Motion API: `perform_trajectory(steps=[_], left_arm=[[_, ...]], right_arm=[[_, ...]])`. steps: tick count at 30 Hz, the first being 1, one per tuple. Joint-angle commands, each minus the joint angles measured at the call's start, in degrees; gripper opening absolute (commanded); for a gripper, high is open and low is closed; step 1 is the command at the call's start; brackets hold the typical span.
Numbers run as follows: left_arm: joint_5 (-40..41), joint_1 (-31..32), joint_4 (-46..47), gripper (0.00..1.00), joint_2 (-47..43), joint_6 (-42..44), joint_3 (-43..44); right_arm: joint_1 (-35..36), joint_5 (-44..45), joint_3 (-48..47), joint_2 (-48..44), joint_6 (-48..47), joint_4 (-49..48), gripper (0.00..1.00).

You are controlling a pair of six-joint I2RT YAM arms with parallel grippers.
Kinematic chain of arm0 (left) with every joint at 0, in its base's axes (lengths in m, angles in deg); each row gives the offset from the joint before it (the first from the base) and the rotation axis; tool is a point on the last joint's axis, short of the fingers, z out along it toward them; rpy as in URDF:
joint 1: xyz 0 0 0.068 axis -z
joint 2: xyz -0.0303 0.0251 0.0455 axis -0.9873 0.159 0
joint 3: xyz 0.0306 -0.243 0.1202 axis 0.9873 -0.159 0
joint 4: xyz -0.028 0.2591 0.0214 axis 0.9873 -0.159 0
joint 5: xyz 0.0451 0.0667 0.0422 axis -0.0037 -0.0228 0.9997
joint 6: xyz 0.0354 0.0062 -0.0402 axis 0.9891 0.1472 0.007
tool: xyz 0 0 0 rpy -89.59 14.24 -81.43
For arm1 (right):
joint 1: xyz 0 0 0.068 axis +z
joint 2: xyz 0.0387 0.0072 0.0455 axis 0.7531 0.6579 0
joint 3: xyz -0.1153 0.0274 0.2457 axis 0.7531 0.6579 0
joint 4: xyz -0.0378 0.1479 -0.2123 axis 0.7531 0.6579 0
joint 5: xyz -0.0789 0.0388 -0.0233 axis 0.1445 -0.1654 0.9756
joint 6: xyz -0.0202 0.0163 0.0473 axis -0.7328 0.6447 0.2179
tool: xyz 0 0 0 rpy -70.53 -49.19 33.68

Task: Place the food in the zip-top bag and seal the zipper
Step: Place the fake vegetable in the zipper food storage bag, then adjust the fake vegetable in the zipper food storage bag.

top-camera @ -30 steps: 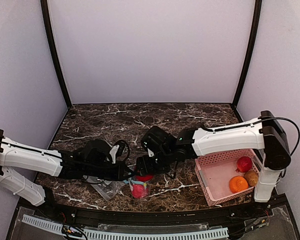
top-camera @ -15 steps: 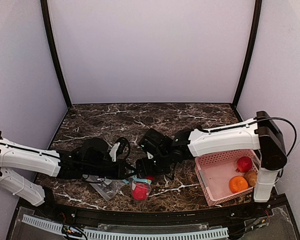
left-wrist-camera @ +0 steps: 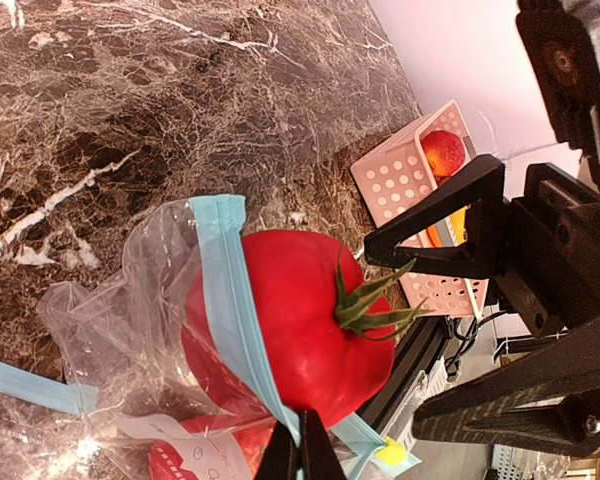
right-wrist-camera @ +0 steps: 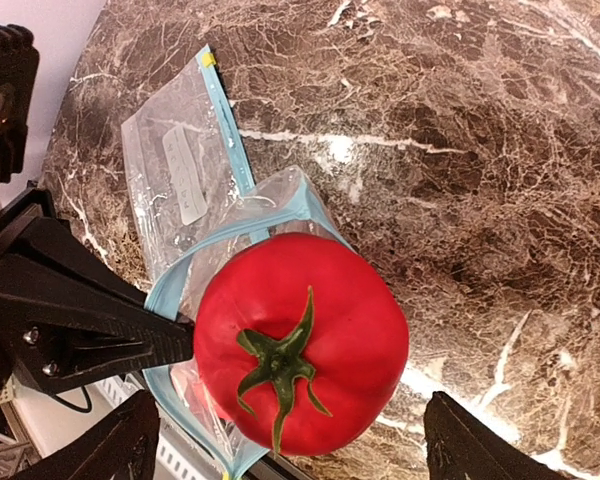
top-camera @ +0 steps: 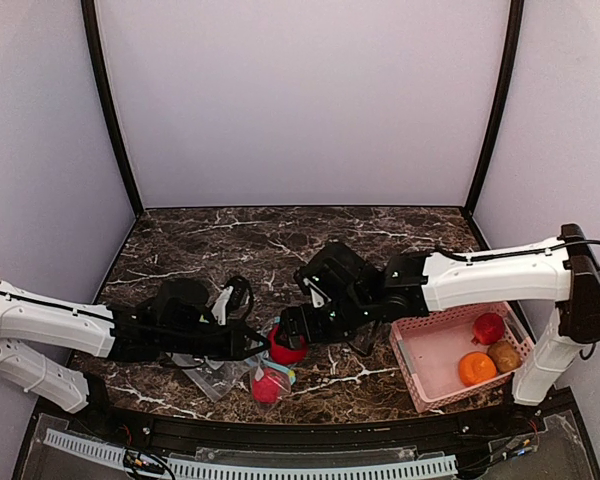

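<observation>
The left gripper (left-wrist-camera: 298, 455), pinched shut on the zip-top bag (left-wrist-camera: 120, 300), should hold its mouth steady while the wide-open, empty right gripper (right-wrist-camera: 300, 440) lifts straight off the tomato (right-wrist-camera: 300, 335).

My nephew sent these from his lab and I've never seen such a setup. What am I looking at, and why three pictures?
Two robot arms are bolted at the near edge of a marble table. One picture looks down from above and behind them; the other two come from a camera on each wrist, showing that arm's own fingers. The left gripper is shut on the blue zipper edge of a clear zip-top bag. The right gripper stands open around a red tomato sitting in the bag's mouth; a second red piece lies inside. A pink basket holds a red fruit, an orange fruit and a brown fruit.
</observation>
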Motion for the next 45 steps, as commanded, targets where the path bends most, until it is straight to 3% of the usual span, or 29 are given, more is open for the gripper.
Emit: perform_trajectory(steps=[1,7,12,17,28,33,45], left_arm=[[0.30,-0.24,0.52,0.01,-1.38,0.11,-0.97],[0.96,-0.32,0.26,0.01,-2.95,-0.04,-2.05],[0.83,-0.34,0.11,0.01,-3.86,0.07,-2.64],[0.56,-0.38,0.26,0.01,-4.38,0.66,-2.74],[-0.84,-0.45,2.95,0.01,-4.57,1.54,-4.47],[-1.44,-0.49,4.37,0.01,-4.58,1.71,-5.09],[-2.71,-0.58,6.93,0.01,-3.76,3.06,-5.16]], right_arm=[[0.27,-2.43,2.22,1.36,1.42,-4.65,0.88],[-0.55,-0.28,6.62,-2.14,5.53,-8.06,0.81],[-2.38,-4.38,11.16,-5.24,5.40,-13.96,0.79],[-3.90,-7.64,14.41,-4.05,5.41,-18.31,0.66],[-4.30,-20.97,14.66,3.48,0.18,-38.19,0.44],[-3.86,-23.88,12.70,6.02,-0.16,-39.75,0.34],[-2.68,-26.35,10.65,10.11,0.06,-41.30,0.33]])
